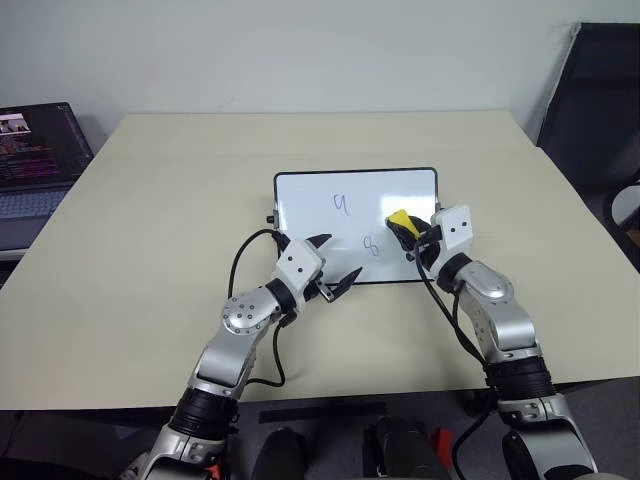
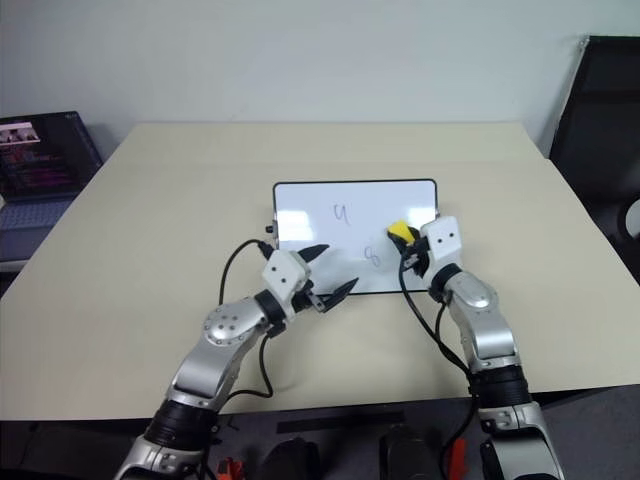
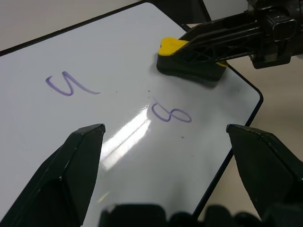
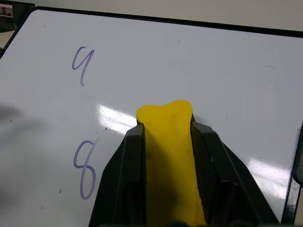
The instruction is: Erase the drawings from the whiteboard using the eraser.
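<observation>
- Head views: the whiteboard (image 1: pixel 300 195) lies flat at the middle of the tabletop (image 1: pixel 150 220). The right end effector (image 1: pixel 408 234) is clamped shut on the eraser (image 1: pixel 398 219), which sits over the board's right part. Two of the drawings (image 1: pixel 342 204), a "4" toward the far side and an "8" toward the near edge, lie just left of the eraser. The left end effector (image 1: pixel 333 263) hangs with its jaws spread wide and empty at the board's near-left edge. A laptop (image 1: pixel 35 160) stands at the far left.
- Left wrist view: the eraser's dark underside appears to rest on the glossy surface, with the "8" near it and the "4" farther off. The open black fingers (image 3: pixel 71 165) frame the board without touching it.
- Right wrist view: the yellow block is pinched between both jaws, and both marks lie to one side of it, untouched.
- Risk: the unheld board could slide under a sideways stroke, since nothing pins it; a tilted eraser would skip over the ink, leaving streaks.
</observation>
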Controlling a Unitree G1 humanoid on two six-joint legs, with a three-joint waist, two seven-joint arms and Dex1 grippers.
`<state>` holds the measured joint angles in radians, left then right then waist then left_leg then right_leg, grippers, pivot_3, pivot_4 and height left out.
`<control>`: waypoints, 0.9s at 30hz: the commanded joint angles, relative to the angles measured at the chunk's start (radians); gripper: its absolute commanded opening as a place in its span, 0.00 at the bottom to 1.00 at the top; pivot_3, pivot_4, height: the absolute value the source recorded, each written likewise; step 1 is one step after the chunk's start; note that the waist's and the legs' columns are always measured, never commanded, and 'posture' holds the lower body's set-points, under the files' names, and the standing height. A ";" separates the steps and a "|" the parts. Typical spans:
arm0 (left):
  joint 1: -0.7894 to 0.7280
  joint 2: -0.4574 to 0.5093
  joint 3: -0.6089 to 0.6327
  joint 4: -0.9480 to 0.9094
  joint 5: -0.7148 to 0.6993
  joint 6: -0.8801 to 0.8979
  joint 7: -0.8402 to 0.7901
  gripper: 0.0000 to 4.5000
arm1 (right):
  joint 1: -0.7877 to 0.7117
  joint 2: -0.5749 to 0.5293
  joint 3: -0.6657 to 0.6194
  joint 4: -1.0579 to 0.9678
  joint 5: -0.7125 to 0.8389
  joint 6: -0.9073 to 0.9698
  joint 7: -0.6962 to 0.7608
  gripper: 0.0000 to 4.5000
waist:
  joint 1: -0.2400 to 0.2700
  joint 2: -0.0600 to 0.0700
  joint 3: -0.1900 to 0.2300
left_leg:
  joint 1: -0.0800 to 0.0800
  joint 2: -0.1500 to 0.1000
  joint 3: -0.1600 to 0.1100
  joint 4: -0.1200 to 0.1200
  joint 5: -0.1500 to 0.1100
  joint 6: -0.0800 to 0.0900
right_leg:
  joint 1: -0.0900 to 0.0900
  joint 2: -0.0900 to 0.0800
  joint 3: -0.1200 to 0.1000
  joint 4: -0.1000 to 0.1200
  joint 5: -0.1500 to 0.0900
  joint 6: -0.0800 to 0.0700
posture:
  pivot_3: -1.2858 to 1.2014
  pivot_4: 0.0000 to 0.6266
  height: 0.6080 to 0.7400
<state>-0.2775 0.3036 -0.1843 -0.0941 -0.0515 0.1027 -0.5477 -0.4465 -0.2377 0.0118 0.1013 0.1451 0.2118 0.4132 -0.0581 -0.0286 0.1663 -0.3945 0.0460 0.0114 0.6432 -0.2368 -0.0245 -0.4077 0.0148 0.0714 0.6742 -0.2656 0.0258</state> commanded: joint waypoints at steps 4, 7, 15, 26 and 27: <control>0.036 0.024 0.050 -0.082 0.057 0.001 0.090 1.00 | -0.092 0.010 -0.031 0.024 0.013 -0.078 -0.004 0.22 | -0.002 -0.001 0.005 | 0.000 0.000 0.000 0.000 0.000 0.000 | -0.001 0.000 0.000 0.000 0.000 0.000 | 0.52 0.24 1.00; 0.052 0.029 0.070 -0.083 0.084 0.006 0.132 1.00 | -0.136 0.032 -0.021 0.056 0.008 -0.102 -0.002 0.22 | -0.001 -0.001 0.006 | -0.004 0.001 0.000 -0.001 0.000 0.000 | -0.005 0.000 0.000 0.001 0.000 0.000 | 0.52 0.24 1.00; 0.051 0.012 0.091 -0.054 0.097 0.004 0.184 1.00 | -0.271 0.111 0.025 0.251 -0.030 -0.206 0.001 0.22 | 0.001 -0.002 0.007 | -0.007 0.000 0.000 -0.003 0.000 0.000 | -0.007 0.000 0.000 -0.001 0.000 0.000 | 0.52 0.24 1.00; 0.044 0.009 0.089 -0.068 0.090 0.012 0.177 1.00 | -0.287 0.158 0.117 0.397 -0.115 -0.205 0.011 0.22 | -0.004 -0.002 0.007 | -0.004 0.001 0.001 -0.002 0.000 0.000 | -0.007 0.000 0.000 0.003 0.000 0.000 | 0.52 0.24 1.00; 0.043 0.010 0.092 -0.068 0.089 0.013 0.177 1.00 | -0.271 0.164 0.127 0.380 -0.108 -0.202 0.030 0.22 | -0.004 -0.002 0.007 | -0.004 0.001 0.001 -0.002 0.000 0.000 | -0.007 0.000 0.000 0.004 0.000 0.000 | 0.52 0.24 1.00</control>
<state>-0.2142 0.3132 -0.1093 -0.1262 0.0425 0.1238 -0.3762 -0.7497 -0.0875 0.1034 0.4907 0.0486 -0.0123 0.4104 -0.0618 -0.0305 0.1728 -0.3978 0.0468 0.0119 0.6416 -0.2368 -0.0245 -0.4144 0.0146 0.0714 0.6780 -0.2656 0.0253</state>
